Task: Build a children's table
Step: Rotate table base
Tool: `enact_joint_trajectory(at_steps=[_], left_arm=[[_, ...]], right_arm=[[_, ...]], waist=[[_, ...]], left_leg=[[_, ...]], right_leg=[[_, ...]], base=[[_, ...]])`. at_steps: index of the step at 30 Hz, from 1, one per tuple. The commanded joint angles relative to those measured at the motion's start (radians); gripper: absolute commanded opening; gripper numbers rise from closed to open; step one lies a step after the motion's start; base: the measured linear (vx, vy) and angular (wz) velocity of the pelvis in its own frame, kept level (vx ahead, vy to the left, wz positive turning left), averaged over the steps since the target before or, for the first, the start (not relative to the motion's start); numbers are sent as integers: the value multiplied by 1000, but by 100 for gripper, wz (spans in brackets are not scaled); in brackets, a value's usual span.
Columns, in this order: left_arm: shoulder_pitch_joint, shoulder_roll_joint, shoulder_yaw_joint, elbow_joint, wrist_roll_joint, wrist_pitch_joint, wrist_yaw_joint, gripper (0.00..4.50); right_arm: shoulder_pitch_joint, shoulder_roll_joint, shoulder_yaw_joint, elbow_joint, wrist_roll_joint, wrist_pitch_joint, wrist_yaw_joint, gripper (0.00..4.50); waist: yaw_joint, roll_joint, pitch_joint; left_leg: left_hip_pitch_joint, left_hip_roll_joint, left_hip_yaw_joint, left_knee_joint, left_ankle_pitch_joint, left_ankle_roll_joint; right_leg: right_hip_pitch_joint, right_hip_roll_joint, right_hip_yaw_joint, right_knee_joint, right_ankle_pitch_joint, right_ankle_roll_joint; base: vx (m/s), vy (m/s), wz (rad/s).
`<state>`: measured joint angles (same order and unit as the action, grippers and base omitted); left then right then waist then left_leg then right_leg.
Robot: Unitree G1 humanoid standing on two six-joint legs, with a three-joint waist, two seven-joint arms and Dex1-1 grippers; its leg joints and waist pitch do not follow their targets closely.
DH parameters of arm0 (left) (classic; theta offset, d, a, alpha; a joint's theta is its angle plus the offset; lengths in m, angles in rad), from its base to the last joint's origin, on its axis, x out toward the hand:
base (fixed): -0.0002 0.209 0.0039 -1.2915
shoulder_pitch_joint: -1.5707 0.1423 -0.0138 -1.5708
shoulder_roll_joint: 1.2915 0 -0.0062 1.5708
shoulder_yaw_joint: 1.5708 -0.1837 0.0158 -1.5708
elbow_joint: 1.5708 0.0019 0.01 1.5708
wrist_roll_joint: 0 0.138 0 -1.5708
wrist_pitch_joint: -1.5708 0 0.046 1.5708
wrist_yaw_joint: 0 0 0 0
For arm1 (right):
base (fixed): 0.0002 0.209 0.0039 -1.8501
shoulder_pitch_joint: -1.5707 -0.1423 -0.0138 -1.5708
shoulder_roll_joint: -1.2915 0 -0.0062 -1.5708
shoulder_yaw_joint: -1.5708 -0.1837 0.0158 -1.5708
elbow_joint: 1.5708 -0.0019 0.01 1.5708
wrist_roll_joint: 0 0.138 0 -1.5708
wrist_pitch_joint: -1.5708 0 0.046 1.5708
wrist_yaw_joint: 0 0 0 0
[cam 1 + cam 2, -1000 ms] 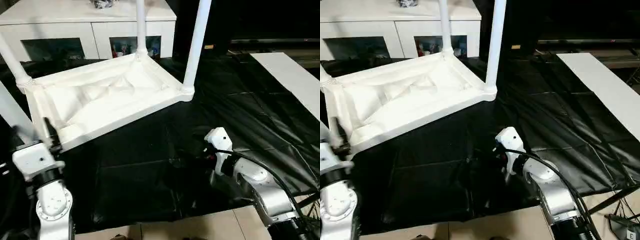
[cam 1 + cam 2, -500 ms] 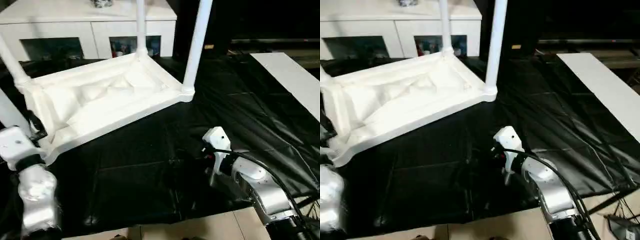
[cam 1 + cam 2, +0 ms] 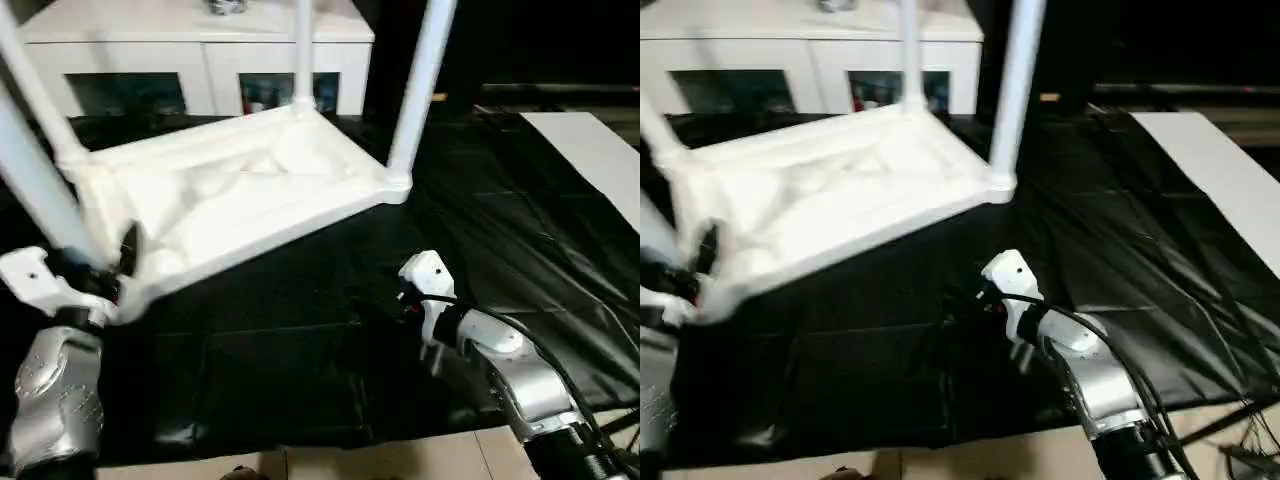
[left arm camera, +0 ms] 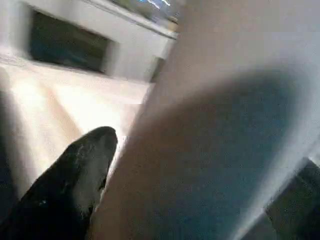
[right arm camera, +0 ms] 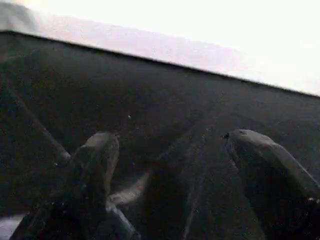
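The white table top (image 3: 240, 190) lies upside down on the black mat, ribbed underside up. Tapered white legs stand in its far-left (image 3: 35, 95), back (image 3: 303, 50) and right (image 3: 420, 90) corner sockets. A fourth leg (image 3: 40, 190) rises at the near-left corner, and my left gripper (image 3: 105, 275) is shut on it. In the left wrist view this leg (image 4: 210, 125) looms close with one black finger (image 4: 75, 180) pressed against it; the other finger is hidden. My right gripper (image 5: 170, 165) hangs open just above the mat, in front of the table, holding nothing.
A white cabinet (image 3: 200, 30) with glass doors stands right behind the table. The black mat (image 3: 300, 340) covers a raised work table. A white board (image 3: 590, 150) lies at the right. Pale floor tiles (image 3: 350, 465) show at the near edge.
The camera has shifted a little. My left gripper has moved from in front of the near-left corner up against the leg there. The right arm has hardly moved.
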<state>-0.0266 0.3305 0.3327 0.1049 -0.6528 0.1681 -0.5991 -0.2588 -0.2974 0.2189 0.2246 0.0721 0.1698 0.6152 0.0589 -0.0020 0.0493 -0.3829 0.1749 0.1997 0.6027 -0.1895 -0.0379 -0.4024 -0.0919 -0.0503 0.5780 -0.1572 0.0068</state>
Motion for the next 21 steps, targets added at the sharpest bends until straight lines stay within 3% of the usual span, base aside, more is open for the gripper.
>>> enact_joint_trajectory(at_steps=[1,3,4,5,6,8,9,11,13,16,20,21], left_arm=[[44,32,-130,-106,-75,140,-132,449],[85,101,-233,-221,-110,241,-220,449],[87,108,-245,-234,-111,249,-227,449],[87,121,-271,-262,-113,265,-239,449],[63,120,-300,-303,-109,292,-241,449],[41,109,-308,-315,-103,300,-234,449],[4,94,-319,-322,-88,300,-222,449],[-23,89,-326,-325,-81,302,-216,449],[-62,81,-333,-316,-68,295,-204,449],[-77,92,-335,-315,-71,297,-204,449],[-80,94,-330,-318,-71,302,-205,449],[-81,93,-328,-321,-70,307,-205,449]], right_arm=[[-33,2,4,46,-29,26,-34,383],[-75,23,-4,116,-49,44,-81,383],[-82,27,-6,127,-52,44,-89,383],[-97,35,-9,154,-61,46,-113,383],[-138,54,-26,226,-72,51,-168,383],[-165,63,-36,272,-81,49,-207,383],[-208,76,-52,343,-90,41,-259,383],[-244,85,-65,402,-94,30,-298,383],[-313,90,-80,504,-116,23,-387,383],[-379,101,-111,598,-105,12,-445,383],[-434,119,-145,681,-68,-19,-454,383],[-451,126,-156,711,-61,-33,-454,383]], waist=[[-13,15,-50],[-15,14,-47],[-15,13,-48],[-19,17,-47],[-24,9,-47],[-27,13,-48],[-32,6,-51],[-37,5,-54],[-41,-3,-53],[-48,-3,-57],[-56,2,-62],[-57,3,-65]], left_leg=[[38,56,-29,-102,-451,-63],[43,53,-25,-103,-471,-65],[44,54,-27,-102,-472,-67],[37,53,-31,-106,-466,-70],[39,53,-28,-105,-461,-74],[38,50,-28,-103,-447,-78],[35,47,-25,-98,-410,-77],[32,44,-25,-93,-384,-72],[29,41,-23,-89,-373,-64],[23,38,-22,-81,-339,-54],[20,40,-21,-79,-303,-40],[20,41,-18,-76,-286,-31]], right_leg=[[8,-36,38,-60,-372,-161],[2,-32,42,-68,-396,-152],[2,-36,43,-65,-402,-152],[8,-35,42,-64,-408,-147],[7,-33,43,-65,-407,-140],[9,-34,44,-64,-396,-143],[13,-35,45,-62,-376,-144],[17,-38,45,-60,-374,-144],[19,-39,44,-62,-407,-134],[20,-37,45,-57,-408,-121],[22,-33,42,-47,-330,-153],[22,-31,42,-41,-284,-174]], base=[[0,0,0],[0,0,0],[0,0,0],[0,0,0],[0,0,0],[0,0,0],[0,0,0],[0,0,0],[0,0,0],[0,0,0],[0,0,0],[0,0,0]])
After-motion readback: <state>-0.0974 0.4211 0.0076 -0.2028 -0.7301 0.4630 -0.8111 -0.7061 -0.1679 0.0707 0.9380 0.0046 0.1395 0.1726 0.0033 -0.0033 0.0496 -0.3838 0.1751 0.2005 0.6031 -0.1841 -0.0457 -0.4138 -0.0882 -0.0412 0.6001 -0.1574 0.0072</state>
